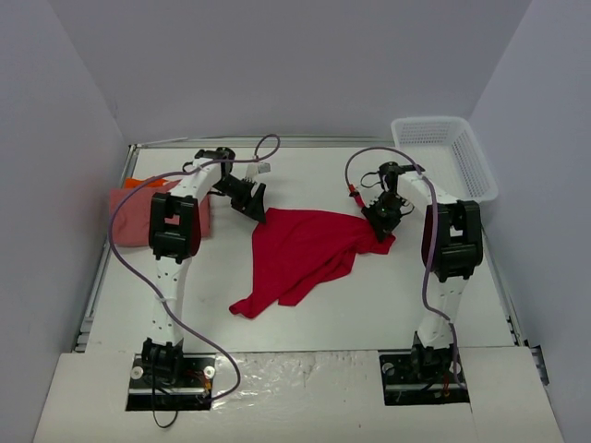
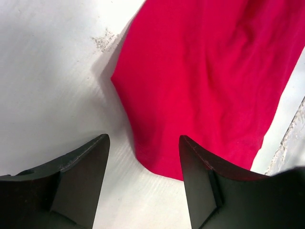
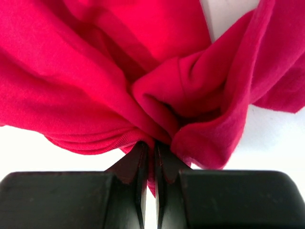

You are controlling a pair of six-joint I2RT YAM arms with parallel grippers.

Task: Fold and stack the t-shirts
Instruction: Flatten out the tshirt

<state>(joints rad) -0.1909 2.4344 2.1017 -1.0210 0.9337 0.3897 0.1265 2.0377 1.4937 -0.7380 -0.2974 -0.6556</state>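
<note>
Tees x3: red tee (image 1: 300,254) crumpled mid-table; pink tee (image 1: 129,210) and orange tee (image 1: 140,183) together at table's (image 1: 369,305) L edge.
R gripper (image 3: 148,145) pinched on red tee's R corner; L gripper (image 2: 143,138) jaws apart over its far-L corner. Basket (image 1: 448,152) x1, far-R corner.

Both arms reached inward.
Left gripper (image 1: 255,207) hung jaws apart (upper left of centre); right gripper (image 1: 380,225), right of centre, pinched tight on the red t-shirt (image 1: 300,254).

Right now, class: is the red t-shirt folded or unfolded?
Unfolded. The red t-shirt lies rumpled and irregular on the table, one corner bunched in the shut jaws of the right gripper.
</note>
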